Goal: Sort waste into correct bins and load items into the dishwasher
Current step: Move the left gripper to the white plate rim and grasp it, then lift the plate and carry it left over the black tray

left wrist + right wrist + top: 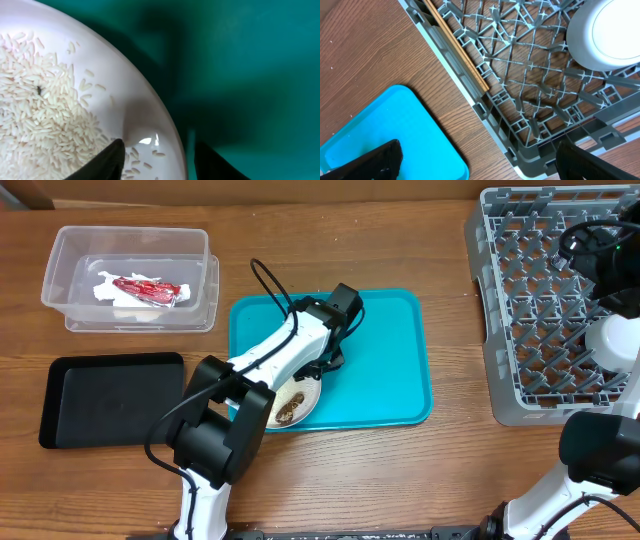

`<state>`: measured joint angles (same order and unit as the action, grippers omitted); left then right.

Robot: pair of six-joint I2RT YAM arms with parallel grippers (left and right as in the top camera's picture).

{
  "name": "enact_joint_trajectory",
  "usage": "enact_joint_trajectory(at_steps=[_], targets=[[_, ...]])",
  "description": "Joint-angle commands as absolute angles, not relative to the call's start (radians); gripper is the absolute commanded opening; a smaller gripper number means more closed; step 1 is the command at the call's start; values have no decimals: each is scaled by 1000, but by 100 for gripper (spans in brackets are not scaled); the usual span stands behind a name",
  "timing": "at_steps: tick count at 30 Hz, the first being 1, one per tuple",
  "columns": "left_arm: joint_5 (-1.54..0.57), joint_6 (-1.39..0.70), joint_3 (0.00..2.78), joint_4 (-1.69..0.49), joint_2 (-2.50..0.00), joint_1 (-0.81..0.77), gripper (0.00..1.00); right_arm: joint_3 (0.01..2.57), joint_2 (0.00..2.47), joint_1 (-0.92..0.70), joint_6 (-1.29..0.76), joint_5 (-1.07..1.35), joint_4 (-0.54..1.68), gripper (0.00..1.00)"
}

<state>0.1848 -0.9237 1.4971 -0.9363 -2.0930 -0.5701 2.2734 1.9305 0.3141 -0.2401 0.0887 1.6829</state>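
A white flat plate (303, 393) lies on the teal serving tray (385, 360). It holds loose rice (40, 115) and a brown food lump (287, 416). My left gripper (157, 160) is open and straddles the plate's rim (167, 115), one finger over the rice side and one over the tray. My right gripper (485, 162) is open and empty above the grey dish rack's (520, 100) corner. Chopsticks (457, 50) lie in the rack along its edge, and a white round dish (607, 35) sits in it. The clear tub (130, 275) holds napkins (110, 292) and a red wrapper (148, 288).
The black tray (110, 398) lies on the table's left, in front of the clear tub. The dish rack (520, 310) stands at the right, with my right arm (600, 255) over it. A corner of the teal tray (395, 135) lies close to the rack.
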Motion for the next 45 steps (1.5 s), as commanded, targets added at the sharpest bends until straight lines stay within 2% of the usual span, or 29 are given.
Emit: enact_joint_trajectory(at_steps=[1,12,21,38,45], targets=[[212,-942,1491,-929,-2106,-577,40,2271,1900,315,-248,83,1678,100],[220,-927,1491,-888,-2106,-577,4,2271,1900,315,-248,83,1678,100],[220,-899,1498,-925,-2106,-577,4,2271,1900,315,-247,83,1678,100],[222,-875,1774,-1290,-2105,-576,4,2271,1900,315,-247,83,1678,100],[293,-874,1847,-1411,-2097,-550,4,2271,1900,315,-248,83,1678,100]])
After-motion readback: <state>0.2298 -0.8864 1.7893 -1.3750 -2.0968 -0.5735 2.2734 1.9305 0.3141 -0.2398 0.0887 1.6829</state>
